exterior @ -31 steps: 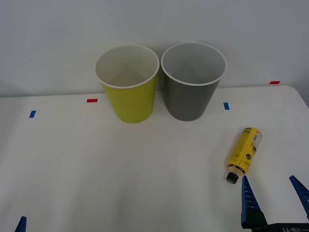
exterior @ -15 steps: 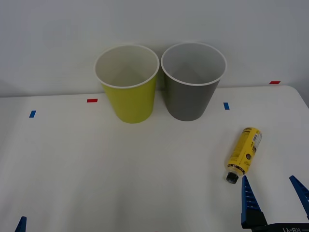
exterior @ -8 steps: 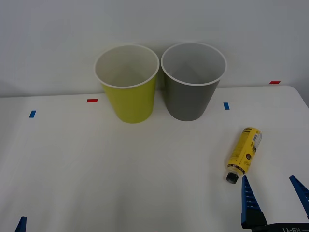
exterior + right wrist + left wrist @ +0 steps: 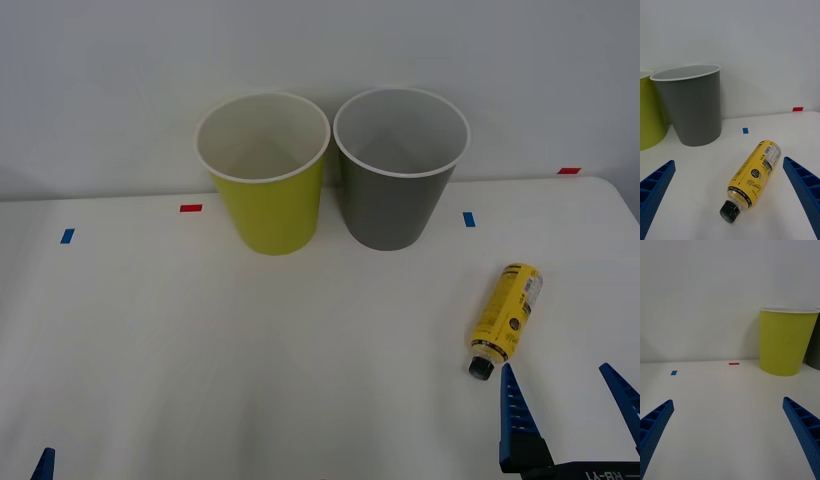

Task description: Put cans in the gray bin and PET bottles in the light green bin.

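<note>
The light green bin (image 4: 265, 195) and the gray bin (image 4: 395, 200) stand upright side by side at the back of the white table, green on the left. A PET bottle (image 4: 507, 310) with a yellow label lies on its side at the front right, its black cap (image 4: 730, 212) pointing toward me. My right gripper (image 4: 556, 372) is open high above the table, and the bottle (image 4: 754, 174) lies below and ahead of its fingers without touching them. My left gripper (image 4: 728, 400) is open at the front left, over bare table, with the light green bin (image 4: 787, 341) ahead of it. Cans are out of view.
Small blue tape marks (image 4: 67, 236) (image 4: 468, 218) and red ones (image 4: 190, 208) (image 4: 568, 171) lie on the table. A plain wall rises right behind the bins. The table's right edge (image 4: 630, 215) runs close to the bottle.
</note>
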Controlling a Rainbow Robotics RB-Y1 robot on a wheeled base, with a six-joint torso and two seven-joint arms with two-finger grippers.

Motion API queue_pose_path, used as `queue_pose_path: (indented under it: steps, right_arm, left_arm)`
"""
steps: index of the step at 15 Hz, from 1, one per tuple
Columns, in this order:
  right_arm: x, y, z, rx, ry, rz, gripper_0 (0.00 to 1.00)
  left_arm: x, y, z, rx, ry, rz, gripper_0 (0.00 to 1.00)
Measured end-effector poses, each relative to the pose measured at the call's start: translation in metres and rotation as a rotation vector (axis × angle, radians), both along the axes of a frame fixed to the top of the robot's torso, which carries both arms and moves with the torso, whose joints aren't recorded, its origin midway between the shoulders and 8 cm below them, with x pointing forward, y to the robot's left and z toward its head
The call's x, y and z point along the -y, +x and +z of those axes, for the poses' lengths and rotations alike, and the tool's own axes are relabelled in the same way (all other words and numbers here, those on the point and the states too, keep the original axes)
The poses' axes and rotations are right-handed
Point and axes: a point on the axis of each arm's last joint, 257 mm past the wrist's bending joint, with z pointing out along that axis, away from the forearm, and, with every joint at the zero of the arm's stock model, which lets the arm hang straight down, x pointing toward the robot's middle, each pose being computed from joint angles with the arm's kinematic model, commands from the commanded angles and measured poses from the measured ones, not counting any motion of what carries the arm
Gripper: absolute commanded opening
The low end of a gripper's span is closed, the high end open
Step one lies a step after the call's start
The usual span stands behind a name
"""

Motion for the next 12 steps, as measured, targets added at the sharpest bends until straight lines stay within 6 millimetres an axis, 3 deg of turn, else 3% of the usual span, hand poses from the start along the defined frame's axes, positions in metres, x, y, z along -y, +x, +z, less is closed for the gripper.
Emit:
queue_pose_path:
  steps: [4,6,12]
  right_arm:
    - [0.0,0.0,-0.002,-0.006,0.001,-0.001,1.0]
    - [0.001,-0.006,-0.03,-0.067,0.002,-0.007,1.0]
    - [0.007,0.002,-0.031,-0.081,-0.042,-0.011,1.0]
  left_arm:
    - [0.0,0.0,0.0,0.0,0.0,0.0,1.0]
    - [0.0,0.0,0.0,0.0,0.0,0.0,1.0]
    - [0.0,0.0,0.0,0.0,0.0,0.0,1.0]
